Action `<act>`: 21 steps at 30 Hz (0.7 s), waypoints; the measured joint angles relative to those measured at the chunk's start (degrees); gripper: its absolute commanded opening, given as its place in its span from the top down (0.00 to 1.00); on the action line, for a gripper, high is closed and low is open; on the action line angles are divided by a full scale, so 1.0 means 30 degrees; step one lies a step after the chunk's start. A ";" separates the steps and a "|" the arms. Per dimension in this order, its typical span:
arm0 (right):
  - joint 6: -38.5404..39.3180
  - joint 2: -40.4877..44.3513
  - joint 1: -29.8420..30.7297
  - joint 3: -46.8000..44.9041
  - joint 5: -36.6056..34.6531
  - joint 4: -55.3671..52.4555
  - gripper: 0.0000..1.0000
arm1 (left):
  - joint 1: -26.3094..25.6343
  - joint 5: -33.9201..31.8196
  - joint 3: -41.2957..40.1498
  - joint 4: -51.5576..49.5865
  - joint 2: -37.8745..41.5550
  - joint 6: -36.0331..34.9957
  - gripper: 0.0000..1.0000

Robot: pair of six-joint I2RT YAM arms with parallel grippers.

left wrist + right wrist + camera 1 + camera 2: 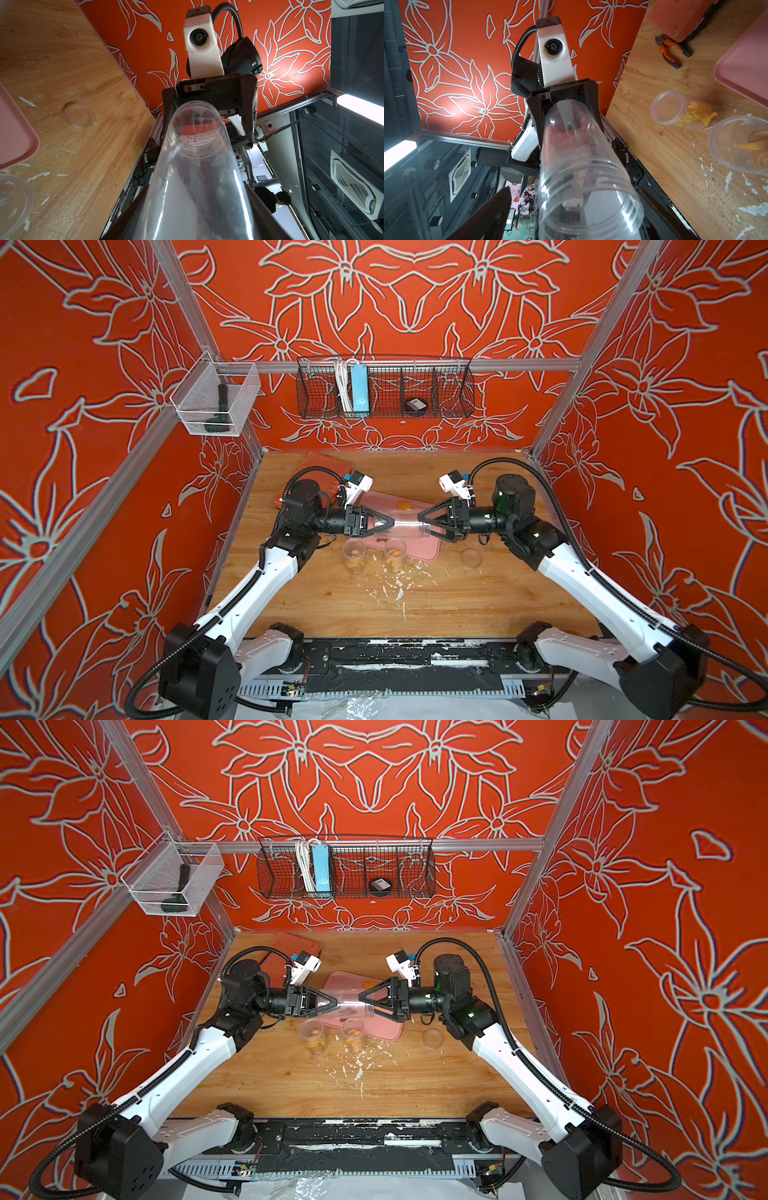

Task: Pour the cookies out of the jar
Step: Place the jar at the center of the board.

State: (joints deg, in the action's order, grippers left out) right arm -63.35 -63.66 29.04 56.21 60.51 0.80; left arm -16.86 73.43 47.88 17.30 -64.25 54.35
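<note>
The clear plastic jar [405, 527] [349, 1006] lies level in the air over the pink tray [419, 547], between both grippers. It looks empty in the wrist views [197, 166] [583, 166]. My left gripper [388, 526] [197, 207] is shut on its base end. At the threaded mouth end my right gripper [424, 526] [581, 207] is open, with a gap showing beside one finger [496, 207]. An orange cookie [404, 504] lies on the tray's far part, and another cookie [380, 540] shows just under the jar.
Two more clear jars [354, 556] [395, 553] holding cookies stand at the tray's near edge. A clear lid [471, 558] [79, 115] lies right of the tray. White flecks [399, 593] litter the wood. Pliers [671, 49] and a red case [328, 472] sit at the back left.
</note>
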 measured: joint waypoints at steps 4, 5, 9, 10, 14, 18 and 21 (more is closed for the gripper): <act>-0.0954 -0.0175 0.0117 -0.0495 0.0080 0.1464 0.13 | -0.0211 0.0036 0.0000 0.0510 0.0000 0.0386 0.62; -0.1202 -0.0219 0.0117 -0.0619 0.0138 0.1843 0.14 | -0.0262 0.0058 0.0000 0.0612 0.0000 0.0430 0.62; -0.1887 -0.0313 0.0117 -0.0801 0.0168 0.2652 0.17 | -0.0299 0.0087 0.0000 0.0918 0.0000 0.0612 0.62; -0.1982 -0.0313 0.0124 -0.0801 0.0168 0.2834 0.19 | -0.0299 0.0087 0.0000 0.0969 0.0000 0.0641 0.62; -0.2178 -0.0313 0.0189 -0.0809 0.0204 0.3169 0.24 | -0.0299 0.0102 0.0000 0.0998 0.0000 0.0699 0.62; -0.2266 -0.0313 0.0189 -0.0918 0.0211 0.3198 0.27 | -0.0299 0.0153 0.0007 0.0998 -0.0022 0.0692 0.61; -0.2288 -0.0313 0.0197 -0.1027 0.0262 0.3249 0.27 | -0.0299 0.0197 0.0044 0.0976 -0.0051 0.0678 0.61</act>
State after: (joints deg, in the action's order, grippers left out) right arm -70.22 -64.60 29.63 53.12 61.30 10.55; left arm -17.76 74.02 48.01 20.23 -64.40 56.38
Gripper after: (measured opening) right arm 0.732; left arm 0.629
